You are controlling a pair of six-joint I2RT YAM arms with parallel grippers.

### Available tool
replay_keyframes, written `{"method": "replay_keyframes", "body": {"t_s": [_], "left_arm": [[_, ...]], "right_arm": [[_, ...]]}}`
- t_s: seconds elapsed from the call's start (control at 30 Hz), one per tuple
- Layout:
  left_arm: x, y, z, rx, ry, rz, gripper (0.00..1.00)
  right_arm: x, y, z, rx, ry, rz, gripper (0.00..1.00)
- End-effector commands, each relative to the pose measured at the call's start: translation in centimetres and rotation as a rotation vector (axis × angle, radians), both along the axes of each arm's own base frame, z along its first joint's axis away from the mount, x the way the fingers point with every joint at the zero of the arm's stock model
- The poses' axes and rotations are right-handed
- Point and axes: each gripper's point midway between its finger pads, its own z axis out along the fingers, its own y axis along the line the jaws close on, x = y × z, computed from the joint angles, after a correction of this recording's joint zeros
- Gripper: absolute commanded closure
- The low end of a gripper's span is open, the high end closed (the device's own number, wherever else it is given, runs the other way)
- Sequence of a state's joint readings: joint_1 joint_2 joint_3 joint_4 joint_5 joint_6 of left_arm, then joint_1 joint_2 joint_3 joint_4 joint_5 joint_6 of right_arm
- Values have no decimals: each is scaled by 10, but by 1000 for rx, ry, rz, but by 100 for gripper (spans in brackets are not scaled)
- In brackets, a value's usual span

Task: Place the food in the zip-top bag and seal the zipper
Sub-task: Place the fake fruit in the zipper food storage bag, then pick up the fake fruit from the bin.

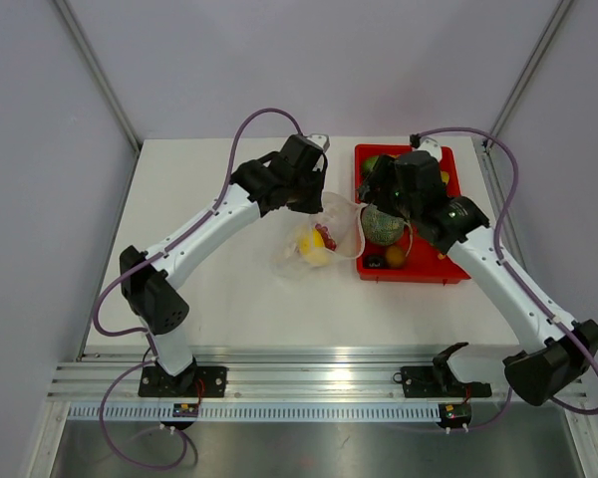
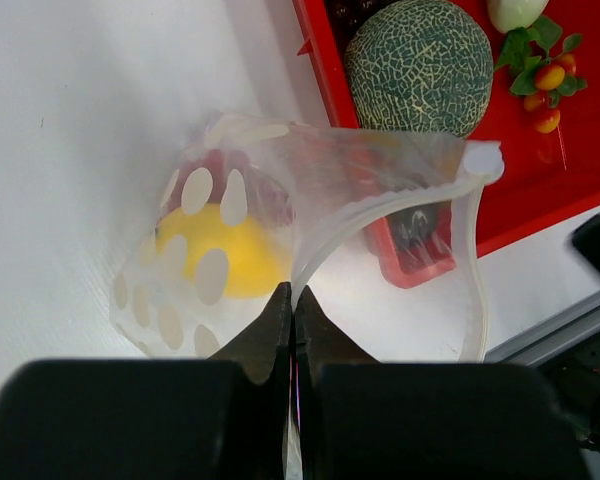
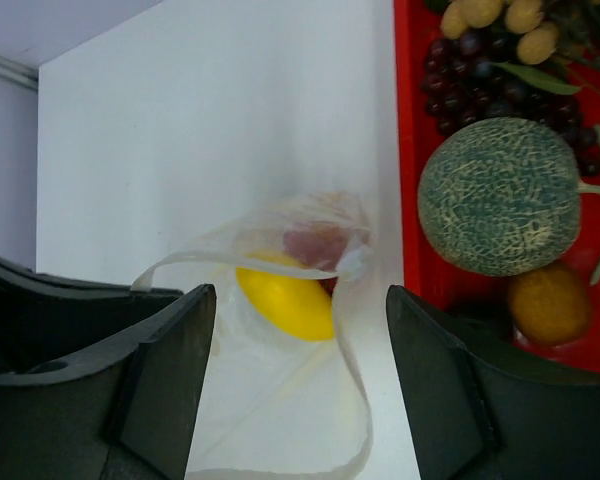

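We find the zip-top bag (image 1: 319, 235) lying on the table (image 1: 209, 299), just beside the red tray (image 1: 448, 275), on the tray's side toward the left arm. A yellow piece (image 2: 225, 255) and a red piece (image 3: 315, 243) sit inside it. Its mouth stands open and faces the tray, and the zipper (image 2: 472, 250) arcs from the clamp toward the tray's near corner.

The left pincer (image 2: 292, 300) is clamped on the bag's mouth edge, jaws together with the film between them. It holds the bag from the side away from the tray.

The right pincer (image 3: 300, 292) hangs over the tray's bag-side edge with its jaws apart and nothing between them.

The remaining food, a melon (image 3: 498, 195) and grapes (image 3: 460, 75) among it, lies in the tray, to the far side of the right pincer from the bag.

In our judgement the right arm is the nearer to the tray. The next pick should turn away from the bag toward the tray and return across the tray's bag-side wall into the mouth.
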State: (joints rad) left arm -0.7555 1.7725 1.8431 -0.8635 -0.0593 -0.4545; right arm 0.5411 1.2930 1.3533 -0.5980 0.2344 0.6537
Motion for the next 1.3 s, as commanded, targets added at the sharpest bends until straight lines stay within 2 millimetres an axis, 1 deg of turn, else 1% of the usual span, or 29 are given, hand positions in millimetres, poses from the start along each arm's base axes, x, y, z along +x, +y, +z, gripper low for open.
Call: {"method": "replay_keyframes", "body": {"t_s": [0.0, 0.03, 0.07, 0.1, 0.13, 0.17, 0.2, 0.23, 0.27, 0.3, 0.33, 0.37, 0.4, 0.43, 0.5, 0.57, 0.6, 0.67, 0.77, 0.8, 0.9, 1.0, 1.1, 1.17, 1.23, 1.27], "left_arm": [[-2, 0, 25, -65, -51, -2, 100], [-2, 1, 27, -65, -56, -1, 100], [-3, 3, 24, -59, -54, 1, 100], [-3, 4, 24, -60, -54, 4, 100], [-3, 5, 23, -59, -53, 6, 100], [-2, 5, 23, -61, -54, 4, 100], [-4, 5, 22, -61, -48, -1, 100], [-4, 5, 22, -61, -48, -3, 100], [-4, 5, 20, -58, -44, -5, 100], [-5, 4, 19, -57, -41, -7, 100], [-4, 5, 18, -55, -41, -7, 100], [-5, 5, 17, -52, -39, -10, 100], [-5, 4, 17, -53, -40, -11, 100], [-5, 5, 15, -49, -37, -12, 100], [-5, 5, 15, -47, -37, -12, 100], [-5, 6, 14, -42, -39, -12, 100], [-5, 7, 15, -41, -42, -11, 100], [-5, 7, 16, -39, -46, -13, 100], [-3, 6, 16, -41, -46, -14, 100], [-3, 6, 15, -40, -45, -14, 100], [-3, 5, 12, -38, -39, -16, 100], [-2, 5, 12, -35, -39, -16, 100], [-1, 4, 12, -38, -41, -15, 100], [-1, 3, 12, -39, -39, -19, 100], [-1, 2, 11, -43, -37, -19, 100], [-2, 2, 11, -42, -35, -20, 100]], "right_arm": [[-4, -53, -18, -106, 34, -120, 24], [-4, -75, -20, -95, 41, -170, 25], [-5, -84, -27, -86, 54, -188, 25], [-11, -92, -48, -97, 99, -185, 26], [-13, -101, -53, -98, 99, -197, 26], [-17, -113, -74, -121, 143, -215, 27], [-18, -118, -88, -159, 169, -201, 27], [-18, -119, -98, -177, 189, -189, 27], [-22, -123, -116, -198, 228, -183, 26], [-23, -121, -133, -220, 271, -152, 26], [-20, -120, -141, -220, 281, -137, 25], [-23, -117, -157, -215, 316, -109, 25], [-21, -118, -171, -227, 346, -85, 24], [-17, -117, -177, -222, 348, -76, 24], [-15, -116, -192, -224, 387, -61, 23], [-9, -114, -194, -220, 377, -51, 22], [-8, -113, -198, -221, 385, -39, 22], [-2, -113, -200, -228, 381, -37, 22], [1, -112, -212, -231, 405, -21, 22], [1, -112, -220, -233, 422, -20, 22], [-2, -113, -235, -234, 459, -18, 23], [1, -113, -235, -228, 459, -18, 23], [-1, -111, -236, -220, 468, -8, 23], [-1, -111, -235, -223, 471, -10, 26], [-3, -114, -235, -232, 480, -21, 33], [-2, -116, -232, -234, 473, -31, 37]]}}
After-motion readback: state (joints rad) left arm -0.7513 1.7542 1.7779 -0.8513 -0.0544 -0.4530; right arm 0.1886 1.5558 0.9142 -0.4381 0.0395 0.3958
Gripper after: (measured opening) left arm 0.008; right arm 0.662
